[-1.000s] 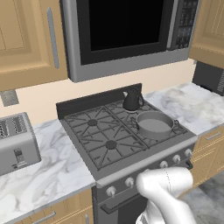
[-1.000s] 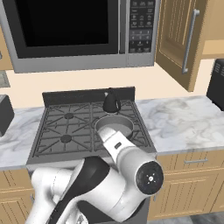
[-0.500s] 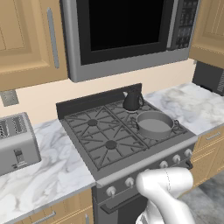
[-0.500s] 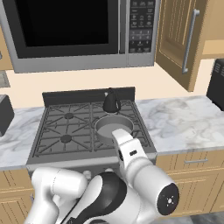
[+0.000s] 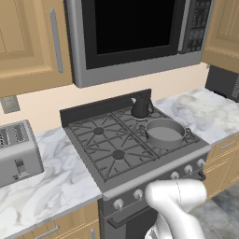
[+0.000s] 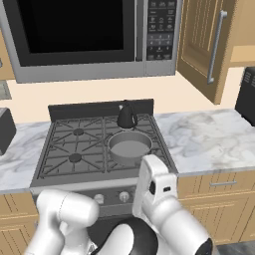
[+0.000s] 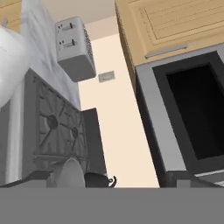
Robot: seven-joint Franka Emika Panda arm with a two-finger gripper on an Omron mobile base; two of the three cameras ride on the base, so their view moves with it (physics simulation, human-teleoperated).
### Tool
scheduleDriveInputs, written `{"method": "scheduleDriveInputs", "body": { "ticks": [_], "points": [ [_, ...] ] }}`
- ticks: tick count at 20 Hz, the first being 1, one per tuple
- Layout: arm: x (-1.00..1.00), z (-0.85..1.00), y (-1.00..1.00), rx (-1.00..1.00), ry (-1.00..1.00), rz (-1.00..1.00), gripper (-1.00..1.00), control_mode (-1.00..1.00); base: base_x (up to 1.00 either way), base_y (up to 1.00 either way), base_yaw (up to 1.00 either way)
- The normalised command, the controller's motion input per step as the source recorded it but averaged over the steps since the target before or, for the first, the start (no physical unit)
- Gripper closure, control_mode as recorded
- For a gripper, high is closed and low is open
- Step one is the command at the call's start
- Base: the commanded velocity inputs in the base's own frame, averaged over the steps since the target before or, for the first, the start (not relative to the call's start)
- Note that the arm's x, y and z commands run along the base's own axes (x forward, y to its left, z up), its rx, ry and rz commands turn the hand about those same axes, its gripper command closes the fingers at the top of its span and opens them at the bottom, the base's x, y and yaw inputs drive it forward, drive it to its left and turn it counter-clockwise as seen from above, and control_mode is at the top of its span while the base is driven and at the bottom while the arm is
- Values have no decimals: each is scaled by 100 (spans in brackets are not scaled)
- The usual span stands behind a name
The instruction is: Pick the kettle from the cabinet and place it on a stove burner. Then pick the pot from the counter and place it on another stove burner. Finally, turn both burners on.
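The two dark finger tips of the gripper are seen low in the hand view, spread wide apart with nothing clasped between them. Between them, the shallow round grey metal pot and the small glossy black cone-shaped kettle are seen side by side. In the base views the pot is set on the front right burner of the grey gas range, under whose black cast-iron grates the round dark-grey burner caps are visible, and the kettle is stood upright on the rear right burner, just behind the pot and apart from it. Silver knobs are lined along the range front. White marble countertop with grey veining is spread on both sides of the range. A silver toaster is placed on the counter left of the range, a black-fronted microwave is mounted above it, and the light-wood wall cabinet door with a vertical silver bar handle is swung open at the right
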Motion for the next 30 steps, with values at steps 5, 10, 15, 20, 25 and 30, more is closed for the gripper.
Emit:
{"method": "scheduleDriveInputs", "body": {
  "ticks": [5, 10, 15, 20, 25, 30],
  "points": [
    [-24, -11, -7, 21, 1, 0, -100, -100, 0, 0, 0],
    [-19, -32, -2, 28, 6, 0, -100, -100, 0, 0, 0],
    [-3, -27, 0, 31, 13, 0, -100, -100, 0, 0, 0],
    [0, -23, 7, 29, 17, 0, -100, -100, 0, 0, 0],
    [4, -24, 11, 28, 18, 0, -100, -100, 0, 0, 0],
    [5, -25, 9, 27, 17, 0, -100, -100, 0, 0, 0]
  ]
}}
